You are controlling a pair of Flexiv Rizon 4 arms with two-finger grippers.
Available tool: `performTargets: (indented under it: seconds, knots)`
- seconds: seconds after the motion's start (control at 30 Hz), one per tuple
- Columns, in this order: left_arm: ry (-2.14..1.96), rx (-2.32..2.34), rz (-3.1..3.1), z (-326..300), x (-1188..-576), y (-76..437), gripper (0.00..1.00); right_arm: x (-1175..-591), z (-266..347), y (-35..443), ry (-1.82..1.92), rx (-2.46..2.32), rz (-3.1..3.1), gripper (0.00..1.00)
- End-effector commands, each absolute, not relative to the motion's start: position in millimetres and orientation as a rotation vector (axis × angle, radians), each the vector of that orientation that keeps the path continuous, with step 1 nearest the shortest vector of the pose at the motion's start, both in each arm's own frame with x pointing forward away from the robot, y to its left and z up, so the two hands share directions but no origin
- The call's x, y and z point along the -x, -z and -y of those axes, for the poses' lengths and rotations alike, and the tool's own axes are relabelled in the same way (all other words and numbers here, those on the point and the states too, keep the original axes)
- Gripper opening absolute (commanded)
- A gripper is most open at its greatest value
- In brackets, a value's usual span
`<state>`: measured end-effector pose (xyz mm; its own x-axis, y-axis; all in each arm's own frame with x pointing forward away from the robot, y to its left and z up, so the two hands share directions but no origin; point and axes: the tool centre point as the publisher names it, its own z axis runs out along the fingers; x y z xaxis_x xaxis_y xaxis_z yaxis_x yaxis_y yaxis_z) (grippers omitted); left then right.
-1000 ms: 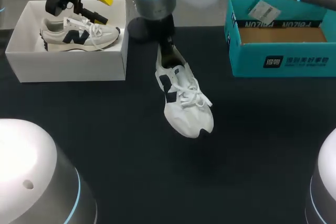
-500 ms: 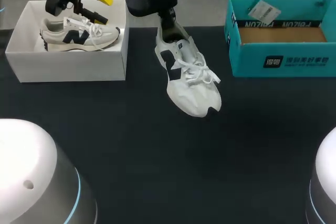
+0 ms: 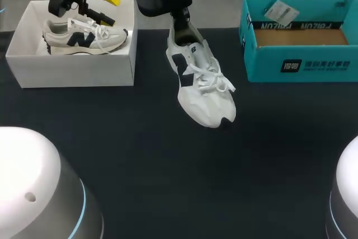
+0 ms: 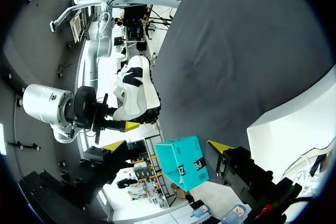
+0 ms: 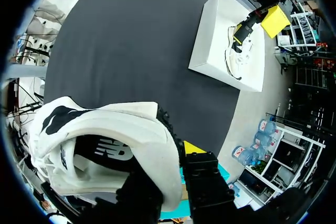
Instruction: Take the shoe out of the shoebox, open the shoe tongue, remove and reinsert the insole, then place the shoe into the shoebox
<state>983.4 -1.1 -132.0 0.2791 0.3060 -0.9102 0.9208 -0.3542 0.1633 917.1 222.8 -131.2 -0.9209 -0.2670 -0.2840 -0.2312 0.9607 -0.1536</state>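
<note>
A white shoe (image 3: 201,85) with dark side marks and loose laces is over the middle of the black table (image 3: 140,155), toe toward the front. My right gripper (image 3: 180,23) is shut on its heel rim. In the right wrist view, the shoe (image 5: 121,124) has its heel wall pinched in that gripper (image 5: 170,163), one finger inside the shoe. A second shoe (image 3: 84,36) lies in the white shoebox (image 3: 72,65) at the back left. My left gripper (image 3: 110,8) hangs open just above that box. Past the left gripper (image 4: 168,146), the held shoe (image 4: 135,90) shows ahead.
A teal cardboard box (image 3: 296,54) stands open at the back right, with brown card inside; the left wrist view shows it as the teal box (image 4: 181,163) beyond the fingertips. The white shoebox (image 5: 226,45) lies across the table from the right gripper.
My right arm has lifted the shoe higher above the table. The left arm has not moved.
</note>
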Motion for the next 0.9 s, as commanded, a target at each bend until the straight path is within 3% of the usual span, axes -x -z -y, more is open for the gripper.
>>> performTargets:
  seconds: [0.03,0.9]
  knots:
    - [1.07,-1.825,-1.109,0.7,-984.0,131.6,1.0,-917.4,-219.5,131.1,0.164,0.374,-2.809,0.0]
    - [1.07,-1.825,-1.109,0.7,-984.0,131.6,1.0,-956.8,-40.8,111.8,0.212,0.369,-2.822,0.0]
